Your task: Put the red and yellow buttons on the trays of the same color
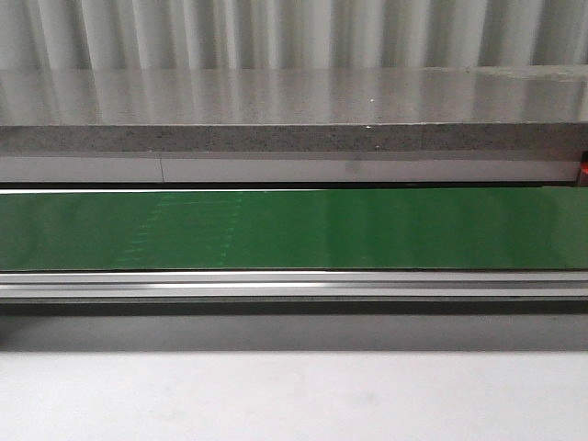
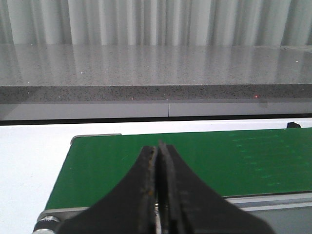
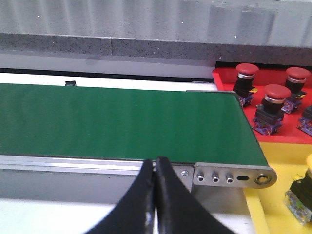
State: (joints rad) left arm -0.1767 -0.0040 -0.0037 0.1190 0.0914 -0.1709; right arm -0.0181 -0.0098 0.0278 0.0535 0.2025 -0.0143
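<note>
In the right wrist view, several red buttons [image 3: 274, 100] stand on the red tray [image 3: 229, 80] past the belt's end. A yellow button [image 3: 303, 195] sits on the yellow tray [image 3: 265, 214], cut off by the frame edge. My right gripper [image 3: 155, 161] is shut and empty, just short of the belt's near rail. In the left wrist view my left gripper [image 2: 157, 145] is shut with nothing in it, over the green belt [image 2: 204, 161] near its other end. The front view shows no gripper, and just a sliver of red at the right edge.
The green conveyor belt [image 1: 294, 230] runs across the front view with a metal rail [image 1: 294, 285] along its near side. A grey speckled ledge [image 1: 294, 110] lies behind it. White tabletop [image 1: 294, 395] lies in front. The belt's end bracket [image 3: 234, 176] sits beside the yellow tray.
</note>
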